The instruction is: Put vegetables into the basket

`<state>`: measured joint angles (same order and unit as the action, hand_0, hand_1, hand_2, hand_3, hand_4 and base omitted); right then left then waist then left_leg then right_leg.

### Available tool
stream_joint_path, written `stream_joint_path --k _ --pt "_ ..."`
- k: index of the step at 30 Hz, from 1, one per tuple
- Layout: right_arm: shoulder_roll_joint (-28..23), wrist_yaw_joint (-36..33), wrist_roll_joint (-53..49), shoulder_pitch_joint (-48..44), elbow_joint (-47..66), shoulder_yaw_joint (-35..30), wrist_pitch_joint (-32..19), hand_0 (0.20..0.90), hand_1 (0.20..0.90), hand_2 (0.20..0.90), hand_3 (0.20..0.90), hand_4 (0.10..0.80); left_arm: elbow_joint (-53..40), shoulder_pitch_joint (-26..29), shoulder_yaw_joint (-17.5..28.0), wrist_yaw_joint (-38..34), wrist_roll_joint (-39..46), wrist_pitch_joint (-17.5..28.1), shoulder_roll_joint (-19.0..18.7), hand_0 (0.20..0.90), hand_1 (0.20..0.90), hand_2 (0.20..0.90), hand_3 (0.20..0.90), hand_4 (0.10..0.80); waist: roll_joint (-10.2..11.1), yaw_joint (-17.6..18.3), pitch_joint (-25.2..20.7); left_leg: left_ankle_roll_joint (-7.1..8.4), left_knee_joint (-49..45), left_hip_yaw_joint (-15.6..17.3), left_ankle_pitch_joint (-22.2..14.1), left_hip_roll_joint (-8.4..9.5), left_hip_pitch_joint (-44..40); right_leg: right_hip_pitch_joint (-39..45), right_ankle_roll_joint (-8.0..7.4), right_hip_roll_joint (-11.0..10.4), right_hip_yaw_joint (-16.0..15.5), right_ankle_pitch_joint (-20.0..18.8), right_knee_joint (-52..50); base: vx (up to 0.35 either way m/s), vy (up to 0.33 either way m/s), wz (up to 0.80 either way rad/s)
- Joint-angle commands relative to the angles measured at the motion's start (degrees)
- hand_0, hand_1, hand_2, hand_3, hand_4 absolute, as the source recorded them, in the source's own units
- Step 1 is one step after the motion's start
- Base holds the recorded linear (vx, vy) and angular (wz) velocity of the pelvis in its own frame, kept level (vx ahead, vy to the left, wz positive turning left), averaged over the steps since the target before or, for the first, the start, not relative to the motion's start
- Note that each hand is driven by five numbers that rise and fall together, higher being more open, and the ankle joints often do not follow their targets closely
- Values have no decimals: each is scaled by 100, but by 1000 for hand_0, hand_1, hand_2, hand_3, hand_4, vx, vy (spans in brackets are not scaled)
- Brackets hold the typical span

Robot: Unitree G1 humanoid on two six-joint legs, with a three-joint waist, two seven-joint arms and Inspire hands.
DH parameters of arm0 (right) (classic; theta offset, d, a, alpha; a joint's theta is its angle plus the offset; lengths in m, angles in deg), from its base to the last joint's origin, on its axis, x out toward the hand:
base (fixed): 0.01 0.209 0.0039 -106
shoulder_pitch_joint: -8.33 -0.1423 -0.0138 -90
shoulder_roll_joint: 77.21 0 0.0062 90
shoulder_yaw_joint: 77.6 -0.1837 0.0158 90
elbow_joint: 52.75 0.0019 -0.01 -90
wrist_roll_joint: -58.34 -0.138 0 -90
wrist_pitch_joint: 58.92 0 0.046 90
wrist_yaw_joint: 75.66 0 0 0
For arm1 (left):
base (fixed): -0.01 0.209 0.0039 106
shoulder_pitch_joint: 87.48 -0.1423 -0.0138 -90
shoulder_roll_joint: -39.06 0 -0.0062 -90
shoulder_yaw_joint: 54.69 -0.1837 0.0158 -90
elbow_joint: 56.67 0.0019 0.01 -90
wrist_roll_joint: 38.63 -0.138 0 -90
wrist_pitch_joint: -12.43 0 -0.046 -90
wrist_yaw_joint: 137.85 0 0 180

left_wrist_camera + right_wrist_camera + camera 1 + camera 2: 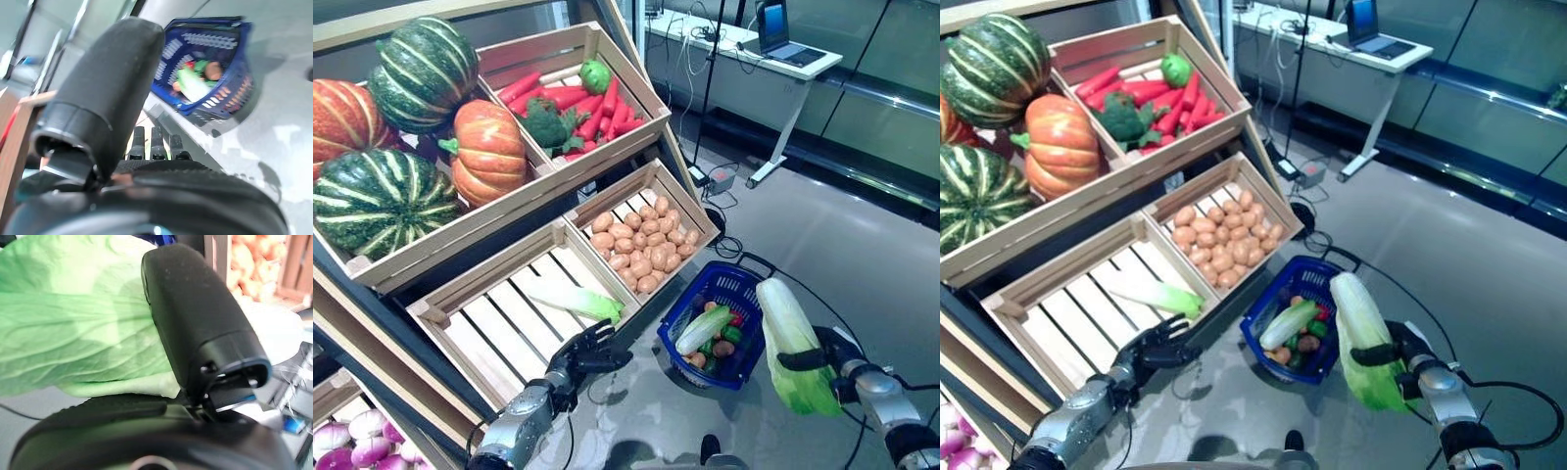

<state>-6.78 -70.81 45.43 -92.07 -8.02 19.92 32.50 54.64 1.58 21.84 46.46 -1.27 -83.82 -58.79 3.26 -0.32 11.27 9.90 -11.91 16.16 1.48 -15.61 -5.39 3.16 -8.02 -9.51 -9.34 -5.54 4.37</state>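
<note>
Grey polished floor [803, 215] beside a slanted wooden produce stand; a desk with a laptop [781, 29] sits well back.

Stand contents, as I read them from the head cameras: pumpkins [489, 149] in the top crate, carrots and greens next to them, potatoes [638, 247] in the lower right crate. The lower left crate [494, 313] holds one remaining cabbage [578, 302], lying flat with its long axis running across the slats.

Blue basket [695, 289] on the floor just below the potato crate. Already inside: a pale cabbage and several small vegetables.

Right hand [832, 357] is wrapped around a long napa cabbage [788, 338], thumb across the leaf in the wrist view. The cabbage stands roughly upright, pale stem end up, leafy end hanging down. It is just to the right of the basket rim, raised above the floor, not over the opening.

Left hand [579, 354] holds nothing, fingers loosely extended, hovering at the front edge of the lower left crate, near the leftover cabbage.

Judgement: the drop depends on carrying the held cabbage leftward until it is over the basket, then tipping its long axis along the opening. The right hand is the nearer one. Risk: the leafy end catching the rim.
</note>
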Motion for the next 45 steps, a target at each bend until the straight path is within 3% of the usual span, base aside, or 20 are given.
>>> stream_joint_path --k 1,2,3,5,6,7,9,12,17,23,25,32,34,35,36,45 --pt "-294 -624 -618 -1000 362 -70 -673 300 300 300 300 400 -746 430 310 -18 386 313 63 900 900 900 900 800 -111 -253 -79 -132 -293 -635 -168 375 790 292 37 -51 -269 258 -342 19 141 -33" --pt "-267 -780 -777 -1082 446 -75 -660 300 300 300 300 400 -923 495 324 60 319 301 12 900 900 900 900 800 -212 -412 -15 -91 421 -731 199 457 981 410 -35 -24 -364 442 -465 -14 116 -13" --pt "-271 -819 -901 -1186 369 -141 -687 300 300 300 300 400 -916 635 262 98 242 344 -35 900 900 900 900 800 -211 -418 36 -164 481 -664 178 428 981 417 -17 -70 -428 574 -614 -59 73 -16" --pt "-180 -863 -1206 -1301 273 -257 -662 300 300 300 300 400 -747 918 132 141 90 447 -79 900 900 900 900 800 -146 -410 163 -302 -149 -768 -225 458 1094 275 -67 -276 -528 748 -1126 -38 -3 -56" --pt "-134 -887 -1220 -1282 291 -276 -640 300 300 300 300 400 -680 991 119 141 44 475 -96 900 900 900 900 800 -146 -383 173 -306 -242 -723 -275 408 1087 193 -91 -345 -564 769 -1298 90 -3 -51" --pt "-76 -882 -1216 -1186 254 -349 -632 300 300 300 300 400 -570 1074 92 127 -96 543 -150 900 900 900 900 800 -156 -335 210 -249 -364 -610 -329 229 1028 105 -117 -459 -647 822 -1537 115 -9 -12" --pt "-44 -805 -1336 -1154 114 -383 -655 300 300 300 300 400 -459 1083 21 96 -94 655 -217 900 900 900 900 800 -160 -328 255 -225 -466 -606 -408 144 950 106 -149 -508 -618 890 -1675 141 -53 48" --pt "53 -789 -1535 -1274 -174 -402 -599 300 300 300 300 400 -665 1123 -21 -54 -144 574 -362 900 900 900 900 800 -133 -456 245 -235 -655 -791 -526 163 1087 151 -167 -536 -605 955 -1626 86 -110 11" --pt "-79 -857 -1895 -1903 -718 -275 -241 300 300 300 300 400 -1088 1381 -81 -185 -297 818 -745 900 900 900 900 800 -216 -651 501 -143 -1458 -1121 -736 33 1851 -94 -106 -602 -582 1170 -2073 -30 -80 -1" --pt "-297 -876 -2471 -2774 -1408 -219 -40 300 300 300 300 400 -1524 1991 -160 -519 -421 1614 -1079 900 900 900 900 800 -444 -724 1047 -123 -2521 -1482 -1063 154 3072 -1298 -26 -902 -439 1479 -3328 -213 16 11" --pt "-388 -832 -2549 -3157 -1763 -212 -55 300 300 300 300 400 -1621 2237 -262 -727 -487 1840 -1114 900 900 900 900 800 -562 -720 1264 -101 -3001 -1613 -1396 217 3429 -1992 -17 -1060 -282 1758 -4098 -192 103 15" --pt "-694 -951 -2507 -3926 -2071 -102 -114 300 300 300 300 400 -1808 2594 -326 -1237 -500 2200 -1067 900 900 900 900 800 -651 -702 1479 -260 -4149 -1743 -2035 450 4457 -3781 31 -1477 84 2205 -5769 -160 79 3" --pt "-770 -951 -2512 -4059 -2157 -45 -114 300 300 300 300 400 -1837 2626 -322 -1312 -523 2270 -1053 900 900 900 900 800 -655 -699 1477 -315 -4201 -1732 -1952 485 4639 -4019 102 -1502 111 2122 -5842 -135 36 2" --pt "-850 -925 -2471 -4215 -2220 -16 -62 672 672 672 672 648 -1879 2680 -316 -1375 -531 2343 -1061 900 900 900 900 800 -684 -696 1506 -294 -4449 -1773 -2208 476 4745 -4231 64 -1541 167 2322 -6131 -66 15 3" --pt "-900 -951 -2479 -4324 -2255 36 -14 900 900 900 900 800 -1905 2708 -300 -1457 -543 2470 -1064 900 900 900 900 800 -699 -689 1516 -301 -4566 -1792 -2264 480 4849 -4385 75 -1554 204 2353 -6248 -58 10 1" --pt "-974 -898 -2967 -4557 -2485 -47 -183 900 900 900 900 800 -2059 3014 -163 -1748 -881 3003 -1056 900 900 900 900 800 -725 -651 1462 -377 -4817 -1791 -2425 546 5145 -4901 135 -1529 264 2452 -6590 -50 6 2"
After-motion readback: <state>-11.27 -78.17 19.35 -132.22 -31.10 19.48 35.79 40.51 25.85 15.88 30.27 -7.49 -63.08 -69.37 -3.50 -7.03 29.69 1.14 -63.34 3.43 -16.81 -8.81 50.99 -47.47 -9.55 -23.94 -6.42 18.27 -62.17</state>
